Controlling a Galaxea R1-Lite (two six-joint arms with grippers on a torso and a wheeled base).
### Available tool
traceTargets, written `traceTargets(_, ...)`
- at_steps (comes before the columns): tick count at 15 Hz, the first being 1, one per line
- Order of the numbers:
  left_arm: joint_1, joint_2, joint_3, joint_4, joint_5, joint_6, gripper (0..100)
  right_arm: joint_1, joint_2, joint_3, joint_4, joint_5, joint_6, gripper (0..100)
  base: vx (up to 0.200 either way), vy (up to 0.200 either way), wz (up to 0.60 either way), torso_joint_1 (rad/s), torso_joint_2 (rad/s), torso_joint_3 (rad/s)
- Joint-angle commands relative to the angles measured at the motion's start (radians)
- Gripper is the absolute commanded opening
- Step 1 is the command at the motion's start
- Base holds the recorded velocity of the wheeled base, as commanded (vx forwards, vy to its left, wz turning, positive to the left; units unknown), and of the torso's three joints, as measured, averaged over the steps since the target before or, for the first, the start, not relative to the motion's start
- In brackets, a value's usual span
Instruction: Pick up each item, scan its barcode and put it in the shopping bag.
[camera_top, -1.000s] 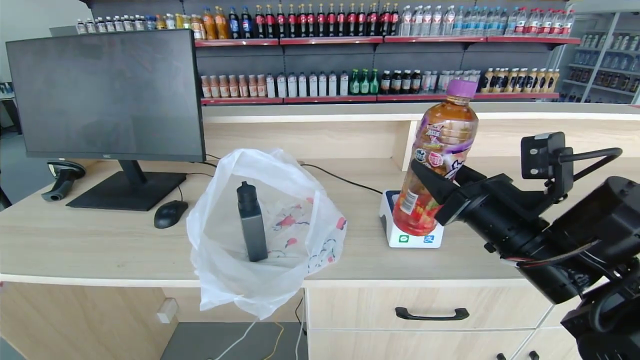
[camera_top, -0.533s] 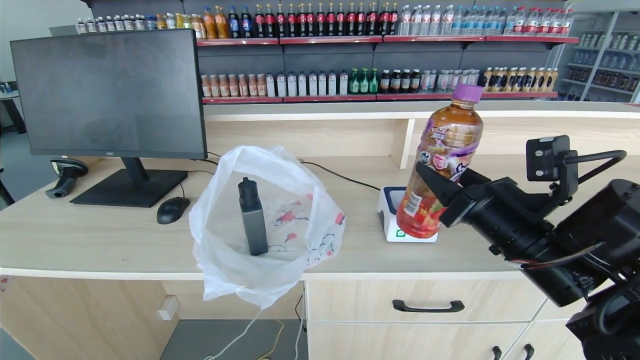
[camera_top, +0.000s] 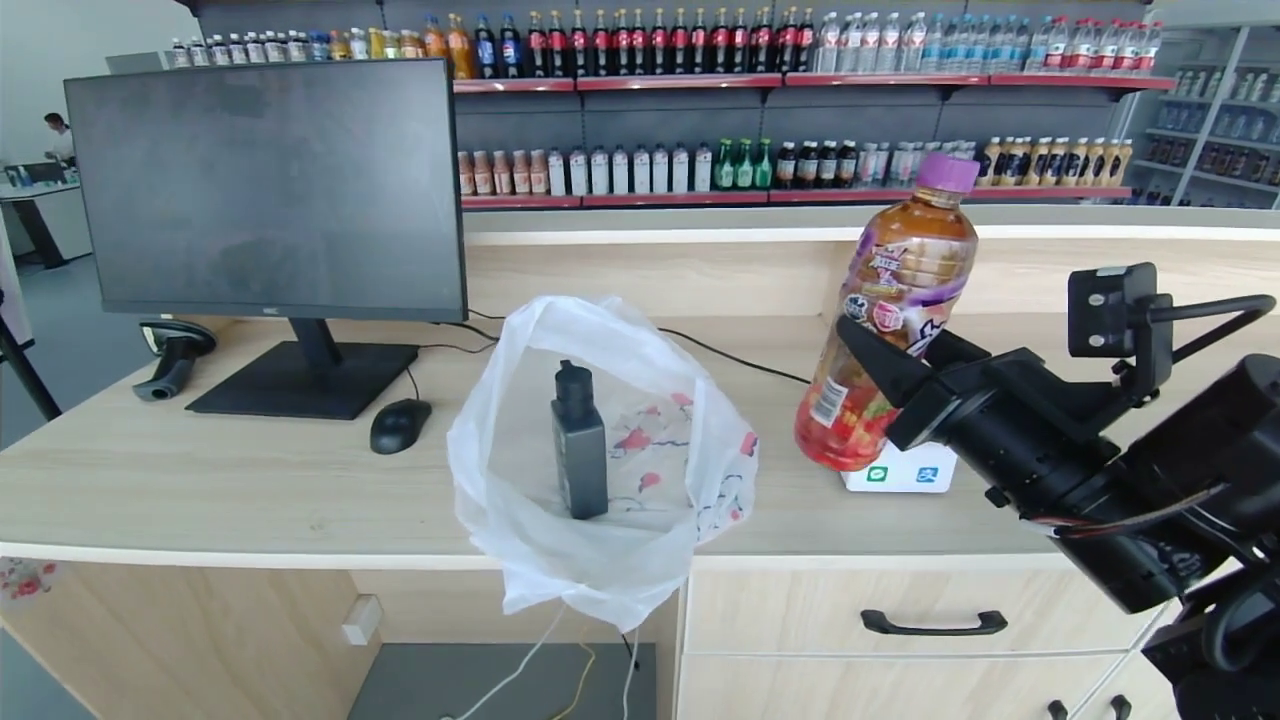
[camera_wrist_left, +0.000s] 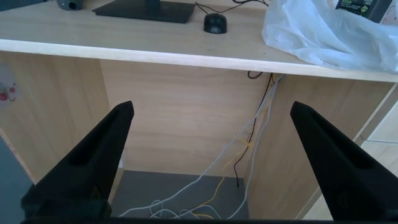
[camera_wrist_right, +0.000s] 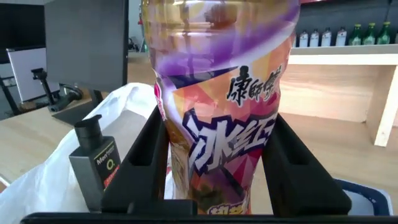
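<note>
Pale wood counter (camera_top: 200, 480) with monitor (camera_top: 270, 190), mouse (camera_top: 398, 425), shopping bag (camera_top: 600, 560) at front edge. Tea bottle (camera_top: 900, 290) pinched in right gripper (camera_top: 872, 372), raised near scanner (camera_top: 905, 478). Left gripper (camera_wrist_left: 211, 155) low before counter front, fingers spread. Drink shelves (camera_top: 800, 85) behind.

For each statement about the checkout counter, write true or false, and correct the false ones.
1. The right claw holds a drink bottle with a purple cap. True.
2. The shopping bag holds nothing. False: a dark grey bottle stands upright inside it.
3. The left claw grips the mouse. False: the left claw is open, low in front of the counter, and the mouse lies on the counter beside the monitor stand.
4. The monitor screen is dark. True.
5. The drink bottle lies flat on the counter. False: it is held nearly upright, leaning a little, by the white scanner box.
</note>
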Motion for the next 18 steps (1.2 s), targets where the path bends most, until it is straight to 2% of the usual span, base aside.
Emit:
traceTargets(1,0.000,0.000,0.000,0.000,0.000,-0.002,100,0.001,0.006,0.001,0.000,0.000,0.000,0,0.000,0.200,0.00,0.007,0.00,-0.002)
traceTargets(2,0.000,0.000,0.000,0.000,0.000,-0.002,100,0.001,0.006,-0.001,0.000,-0.001,0.000,0,0.000,0.200,0.00,0.007,0.00,0.002)
traceTargets(7,0.000,0.000,0.000,0.000,0.000,-0.002,100,-0.001,0.030,-0.008,0.000,0.000,-0.002,0,0.000,0.000,0.00,0.000,0.00,0.000)
traceTargets(13,0.000,0.000,0.000,0.000,0.000,-0.002,100,0.013,0.156,-0.137,0.000,0.006,-0.003,0,0.000,0.000,0.00,0.000,0.00,0.000)
traceTargets(18,0.000,0.000,0.000,0.000,0.000,-0.002,100,0.094,0.265,-0.225,0.000,0.011,-0.008,0,0.000,0.000,0.00,0.000,0.00,0.000)
